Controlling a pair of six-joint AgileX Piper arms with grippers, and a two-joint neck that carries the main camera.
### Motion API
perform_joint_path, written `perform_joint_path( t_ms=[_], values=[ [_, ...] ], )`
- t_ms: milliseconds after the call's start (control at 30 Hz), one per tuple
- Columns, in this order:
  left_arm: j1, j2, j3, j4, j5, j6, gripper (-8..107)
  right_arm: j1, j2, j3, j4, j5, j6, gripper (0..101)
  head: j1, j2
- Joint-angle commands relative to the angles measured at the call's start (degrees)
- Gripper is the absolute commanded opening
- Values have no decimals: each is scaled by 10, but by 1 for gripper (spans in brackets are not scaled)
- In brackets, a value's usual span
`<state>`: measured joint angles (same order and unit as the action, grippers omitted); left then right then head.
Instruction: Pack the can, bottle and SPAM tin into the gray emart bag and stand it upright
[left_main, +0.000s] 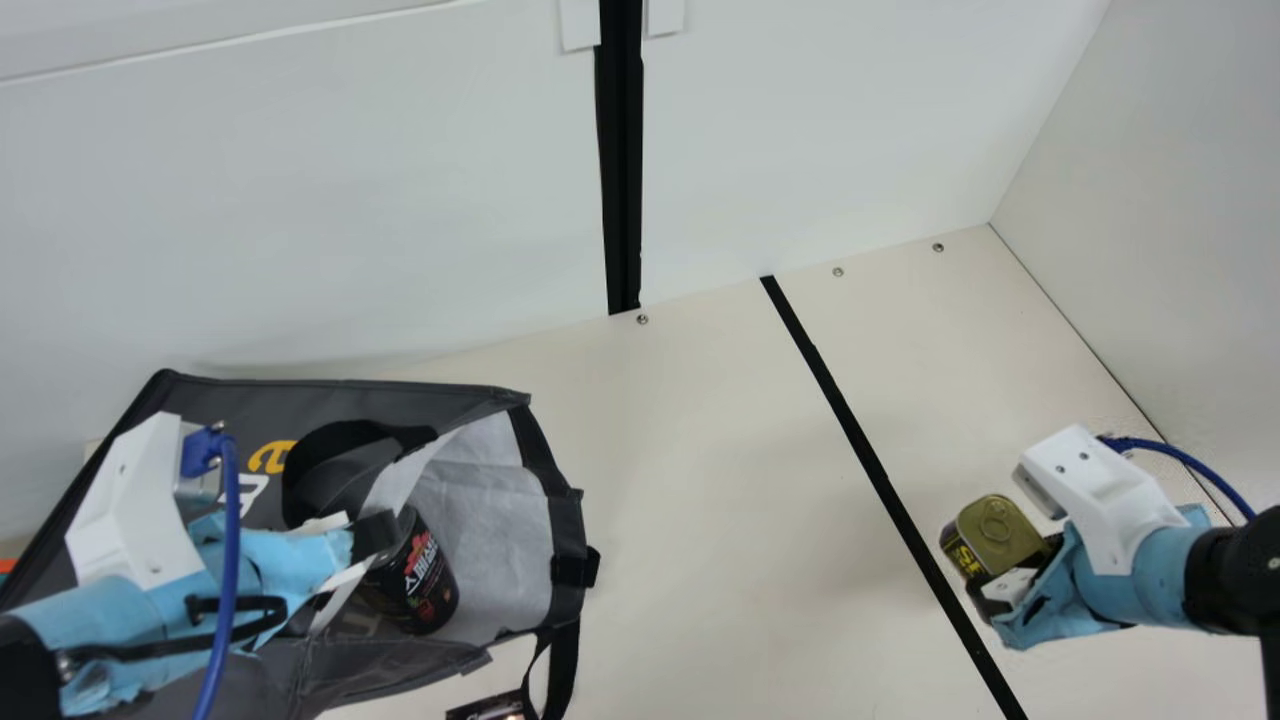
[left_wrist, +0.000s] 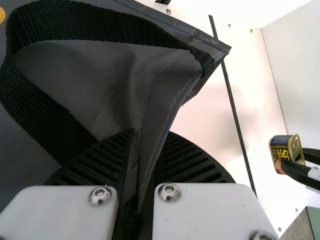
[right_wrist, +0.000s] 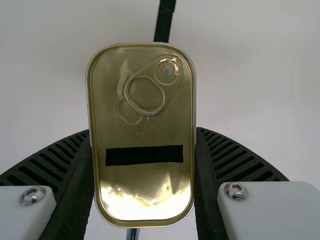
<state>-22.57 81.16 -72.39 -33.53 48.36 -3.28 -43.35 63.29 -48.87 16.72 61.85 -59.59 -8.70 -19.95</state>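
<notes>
Pinching both sides — right gripper (left_main: 1016, 566) holds the SPAM tin (right_wrist: 144, 130).

With twelve o'clock pointing straight out from the right gripper (left_main: 1014, 570), the SPAM tin (right_wrist: 142, 130) is clamped lid towards the camera, the ribbed fingers (right_wrist: 65, 162) pressing its long sides near eight and four. From the lid's centre, the ring pull (right_wrist: 161, 103) lies towards twelve, its rivet (right_wrist: 168, 70) at one. A black strip (right_wrist: 144, 155) crosses the lid on the six o'clock side, with glare nearer that end. Past the tin, a black line (right_wrist: 164, 22) runs towards twelve over the pale table (right_wrist: 250, 75).
</notes>
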Motion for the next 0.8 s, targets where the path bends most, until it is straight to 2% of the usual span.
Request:
perform_joint_path(
  t_ms=[0,400,767],
  values=[
    [0,0,0,0,0,0,-8,35,-16,4,-9,-1,27,0,-13,0],
    [0,0,0,0,0,0,-8,196,-64,29,-65,-8,160,0,-13,0],
    [0,0,0,0,0,0,-8,333,-74,21,-100,-3,246,0,-13,0]
  ],
)
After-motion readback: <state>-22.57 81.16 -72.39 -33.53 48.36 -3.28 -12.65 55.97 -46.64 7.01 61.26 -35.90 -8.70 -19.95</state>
